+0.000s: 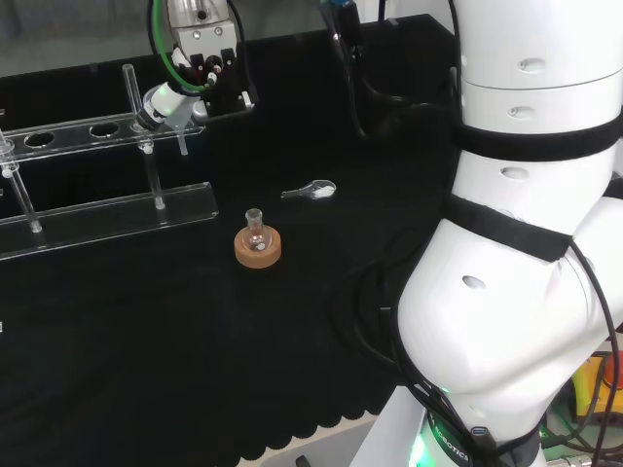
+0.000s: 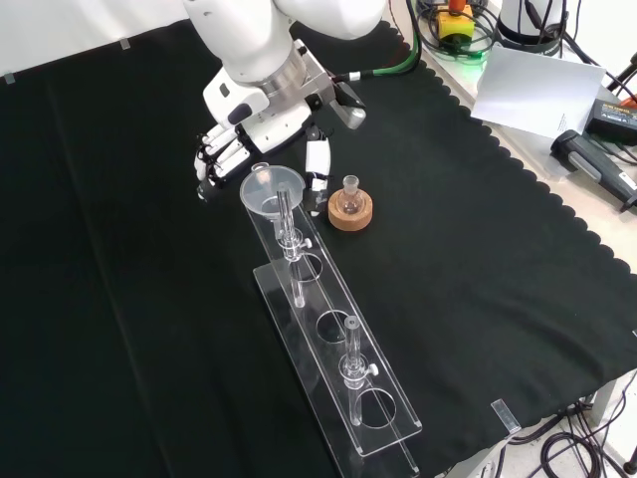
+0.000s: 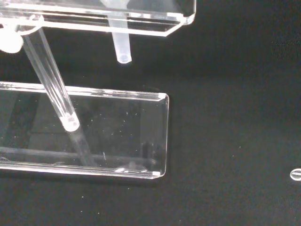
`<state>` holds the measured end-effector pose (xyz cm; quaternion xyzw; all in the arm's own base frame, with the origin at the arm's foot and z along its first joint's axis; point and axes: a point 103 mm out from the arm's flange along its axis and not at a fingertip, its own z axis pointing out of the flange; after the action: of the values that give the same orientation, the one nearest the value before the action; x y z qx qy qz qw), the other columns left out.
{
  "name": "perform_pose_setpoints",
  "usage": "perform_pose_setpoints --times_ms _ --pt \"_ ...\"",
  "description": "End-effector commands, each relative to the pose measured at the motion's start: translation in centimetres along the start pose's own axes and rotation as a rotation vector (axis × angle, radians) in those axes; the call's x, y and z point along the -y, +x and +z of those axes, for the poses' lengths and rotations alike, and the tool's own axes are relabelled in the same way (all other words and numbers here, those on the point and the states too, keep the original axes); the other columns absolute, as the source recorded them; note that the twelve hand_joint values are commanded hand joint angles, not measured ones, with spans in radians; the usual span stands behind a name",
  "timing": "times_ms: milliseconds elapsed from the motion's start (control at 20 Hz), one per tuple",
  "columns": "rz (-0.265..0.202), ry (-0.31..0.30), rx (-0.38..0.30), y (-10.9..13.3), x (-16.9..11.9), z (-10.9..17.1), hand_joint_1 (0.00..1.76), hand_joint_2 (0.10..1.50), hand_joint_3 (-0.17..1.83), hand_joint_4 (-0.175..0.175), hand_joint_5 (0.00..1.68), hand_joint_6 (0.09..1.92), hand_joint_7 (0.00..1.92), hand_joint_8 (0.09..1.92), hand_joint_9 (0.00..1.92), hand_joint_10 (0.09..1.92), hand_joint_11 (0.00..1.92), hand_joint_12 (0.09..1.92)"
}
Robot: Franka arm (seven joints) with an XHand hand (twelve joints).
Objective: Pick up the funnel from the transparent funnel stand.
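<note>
While partly hidden by robot hand (image 2: 224, 149), funnel (image 2: 271, 191)

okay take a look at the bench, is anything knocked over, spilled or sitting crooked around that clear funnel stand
Nothing stands out. The funnel sits upright in the end hole of the transparent funnel stand, its stem hanging straight below the top shelf. The hand is right beside it. The small flask stands upright in its cork ring, and the cloth shows no spill.

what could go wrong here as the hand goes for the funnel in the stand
The funnel sits in the end hole of the clear stand, its stem hanging through the top plate; lifting it askew could catch the stem and drag the stand. The hand is close beside it, and the flask on its cork ring stands near enough to be bumped.
</note>
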<state>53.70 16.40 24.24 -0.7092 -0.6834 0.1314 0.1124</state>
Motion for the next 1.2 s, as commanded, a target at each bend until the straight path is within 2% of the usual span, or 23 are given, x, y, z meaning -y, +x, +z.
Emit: perform_pose_setpoints --times_ms 50,850,1000,1200 --pt "0.008 0.000 0.016 -0.26 -0.21 0.08 0.49 0.71 0.02 -0.016 0.13 0.09 0.30 0.47 0.01 0.73 0.00 0.70" --pt "0.013 -0.012 0.029 -0.61 -0.75 0.03 0.53 0.72 0.03 0.008 0.41 0.09 0.54 0.47 0.14 0.74 0.00 0.95" --pt "0.017 -0.024 0.027 -0.57 -0.85 0.08 0.55 0.72 0.03 0.018 0.46 0.09 0.60 0.45 0.19 0.72 0.00 1.02" --pt "0.017 -0.071 0.020 -0.24 -0.83 -0.01 0.57 0.73 0.04 0.041 0.52 0.09 0.65 0.41 0.26 0.68 0.00 1.12"
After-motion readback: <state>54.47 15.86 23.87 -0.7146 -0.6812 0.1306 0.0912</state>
